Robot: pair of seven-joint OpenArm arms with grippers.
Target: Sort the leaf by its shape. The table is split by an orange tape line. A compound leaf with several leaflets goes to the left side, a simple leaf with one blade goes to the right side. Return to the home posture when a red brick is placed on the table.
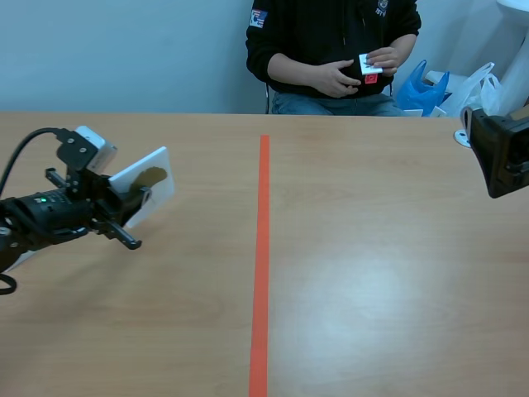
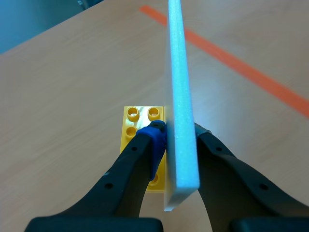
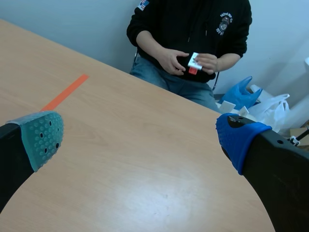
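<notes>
A white card (image 1: 149, 184) on a yellow brick base (image 2: 140, 121) is tilted over the table's left half, and my left gripper (image 1: 132, 207) is shut on it. A dark leaf picture shows on the card's face, but its shape is too small to tell. In the left wrist view the card (image 2: 181, 96) is seen edge-on, pressed between the fingers of my left gripper (image 2: 179, 133). My right gripper (image 1: 500, 157) hangs raised at the table's far right. In its own view my right gripper (image 3: 145, 140) is open and holds nothing.
The orange tape line (image 1: 262, 248) runs down the middle of the table. A person sits across it, their hands holding a small white card with a red piece (image 1: 369, 70). Blue and white plastic bags (image 1: 430, 87) lie behind the far right corner.
</notes>
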